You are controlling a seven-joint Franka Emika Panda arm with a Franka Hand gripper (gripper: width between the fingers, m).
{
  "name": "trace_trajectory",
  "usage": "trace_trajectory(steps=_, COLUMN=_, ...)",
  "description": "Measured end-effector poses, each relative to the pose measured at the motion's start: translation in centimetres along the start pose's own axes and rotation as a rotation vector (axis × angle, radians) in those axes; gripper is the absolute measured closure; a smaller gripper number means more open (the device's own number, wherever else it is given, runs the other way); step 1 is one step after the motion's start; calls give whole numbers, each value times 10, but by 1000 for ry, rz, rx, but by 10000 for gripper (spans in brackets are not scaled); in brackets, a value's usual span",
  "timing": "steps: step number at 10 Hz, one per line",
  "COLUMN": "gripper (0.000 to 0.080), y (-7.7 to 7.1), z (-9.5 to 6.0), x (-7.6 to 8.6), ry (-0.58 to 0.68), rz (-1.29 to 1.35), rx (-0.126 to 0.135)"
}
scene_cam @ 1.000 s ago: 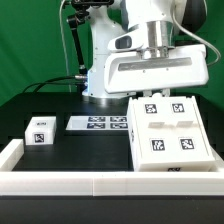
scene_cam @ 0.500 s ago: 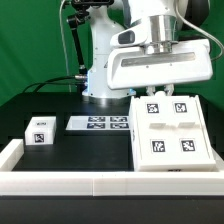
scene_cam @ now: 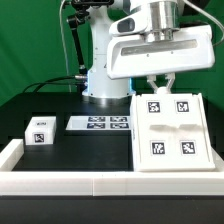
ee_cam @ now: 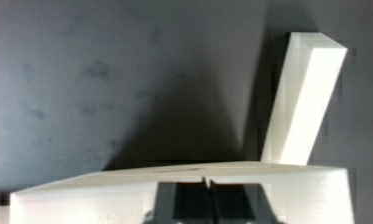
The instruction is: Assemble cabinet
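The cabinet body (scene_cam: 170, 135) is a large white box tilted up on the black table at the exterior view's right, with several marker tags on top. My gripper (scene_cam: 160, 85) hangs at its far edge, touching it and holding nothing. In the wrist view the fingers (ee_cam: 209, 205) meet at a thin seam and look shut. A long white wall runs beyond them over the dark table. A small white tagged block (scene_cam: 39, 131) sits at the exterior view's left, far from the gripper.
The marker board (scene_cam: 100, 123) lies flat between the small block and the cabinet. A low white wall (scene_cam: 100, 182) runs along the front of the table and up its left side (scene_cam: 10, 152). The robot base (scene_cam: 100, 70) stands behind.
The gripper has moved up with the cabinet's far edge, tipping it up, and its fingers now show above the cabinet. The cabinet has tipped up; the block and the marker board have not moved.
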State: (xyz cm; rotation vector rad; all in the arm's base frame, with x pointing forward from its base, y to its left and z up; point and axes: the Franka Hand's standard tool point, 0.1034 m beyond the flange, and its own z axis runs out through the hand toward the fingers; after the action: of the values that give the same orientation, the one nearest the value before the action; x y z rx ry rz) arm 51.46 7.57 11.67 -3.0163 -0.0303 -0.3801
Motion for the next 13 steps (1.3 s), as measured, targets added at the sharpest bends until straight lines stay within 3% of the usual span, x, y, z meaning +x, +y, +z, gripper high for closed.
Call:
trace_trajectory(steps=5, gripper=798, y=-2, z=-1, x=3, ry=-13, rz=0, rx=6)
trace_trajectory(steps=10, gripper=798, y=-5, z=-15, x=17, ry=-15, rz=-14, rx=12)
trace_trajectory(steps=13, gripper=798, y=-4, z=-14, x=15, ry=-19, rz=-13, rx=12)
